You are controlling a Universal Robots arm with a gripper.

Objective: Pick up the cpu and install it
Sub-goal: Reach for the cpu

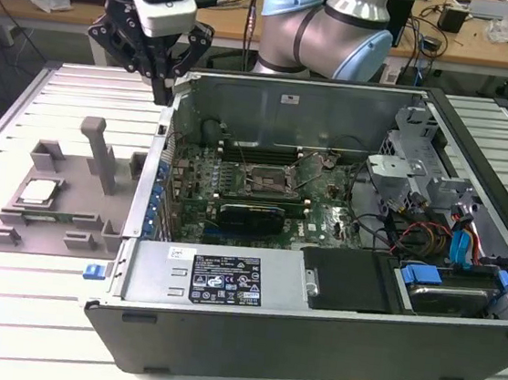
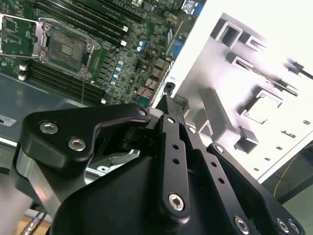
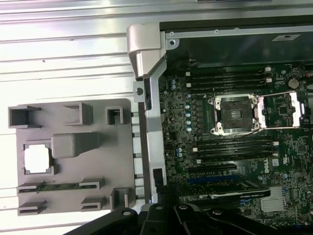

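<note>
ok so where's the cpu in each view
Exterior view: the cpu sits in the grey tray at the exterior view's left.
First wrist view: the cpu is the bright square in the tray's pocket.
Second wrist view: likely the pale square in the tray pocket.
Shared landmark: the open motherboard socket.

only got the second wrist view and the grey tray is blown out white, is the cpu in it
Observer: Yes. In the exterior view the small silver-topped square cpu lies flat in a square pocket of the grey plastic fixture.
Operator: where's the tool compared to it
Observer: In the exterior view the black tool hangs over the far corner of the open grey computer case, on the exterior view's left. It is higher than the cpu and apart from it.
</note>
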